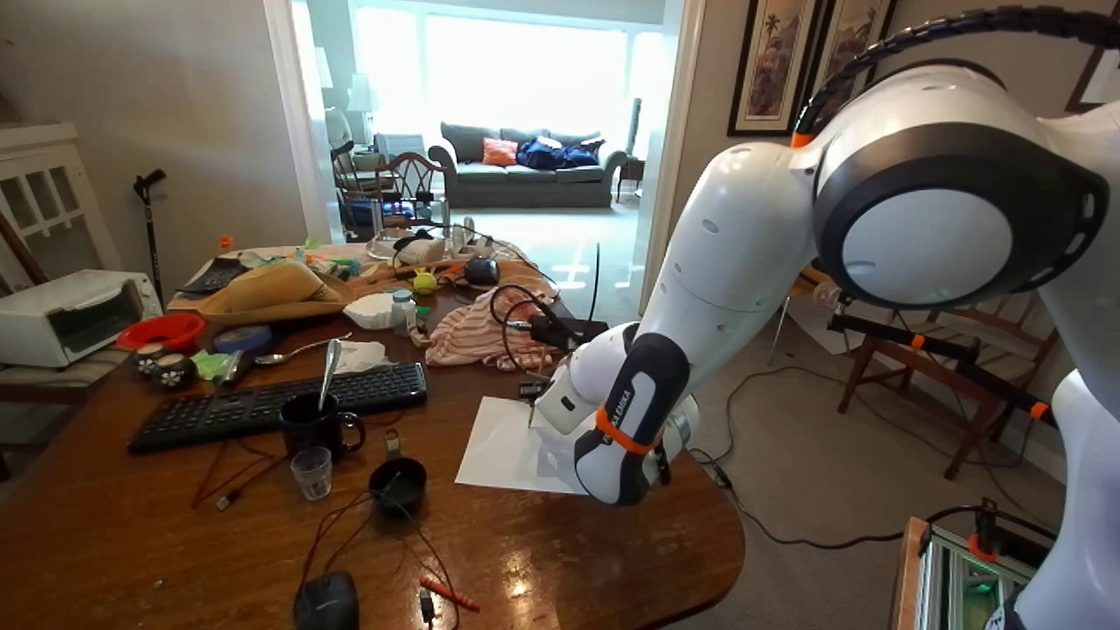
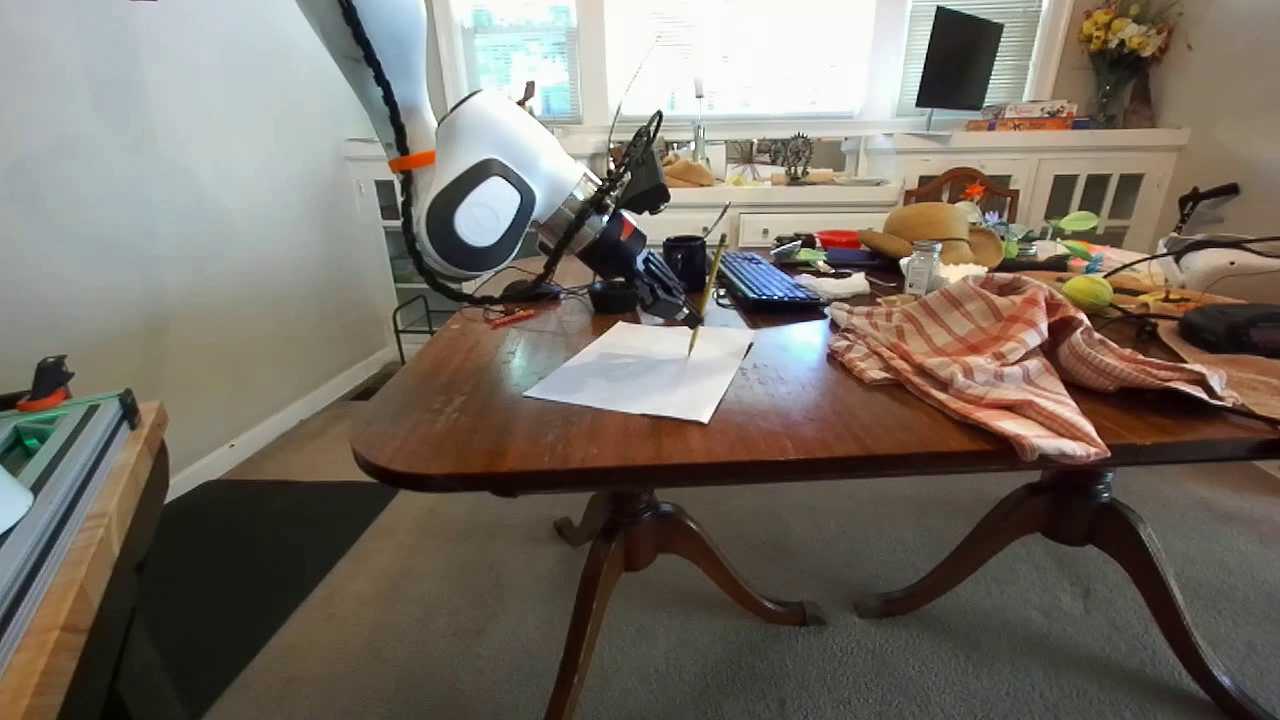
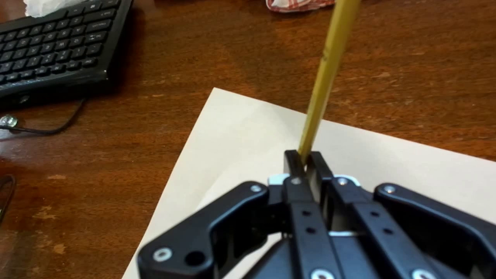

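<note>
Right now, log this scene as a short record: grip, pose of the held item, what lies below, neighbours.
grip: tool closed on a yellow pencil
pose: pencil slightly tilted, lower end over the paper; contact can't be confirmed
below: white paper, resting on the wooden table
neighbours: black keyboard, black mug with a metal utensil standing in it, striped cloth
</note>
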Robot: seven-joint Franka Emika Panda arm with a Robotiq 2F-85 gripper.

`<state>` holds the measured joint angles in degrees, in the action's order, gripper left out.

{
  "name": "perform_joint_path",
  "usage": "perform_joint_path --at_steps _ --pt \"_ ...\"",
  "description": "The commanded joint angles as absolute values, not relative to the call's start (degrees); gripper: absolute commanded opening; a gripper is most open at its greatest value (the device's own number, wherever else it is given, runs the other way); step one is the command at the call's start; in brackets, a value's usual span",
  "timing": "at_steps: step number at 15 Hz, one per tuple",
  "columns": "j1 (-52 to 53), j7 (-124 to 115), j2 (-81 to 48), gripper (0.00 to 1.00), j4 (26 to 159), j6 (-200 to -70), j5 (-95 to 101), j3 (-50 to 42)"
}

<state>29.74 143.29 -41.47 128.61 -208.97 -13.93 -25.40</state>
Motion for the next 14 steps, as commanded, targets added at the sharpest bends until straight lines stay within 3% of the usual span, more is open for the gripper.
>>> perform_joint_path --at_steps 1,14 --pt "31.1 142.9 -42.7 0.02 128.1 -207.5 -15.0 -26.4" --pt "32.0 143.2 -41.6 0.02 130.9 -207.9 -14.6 -26.9"
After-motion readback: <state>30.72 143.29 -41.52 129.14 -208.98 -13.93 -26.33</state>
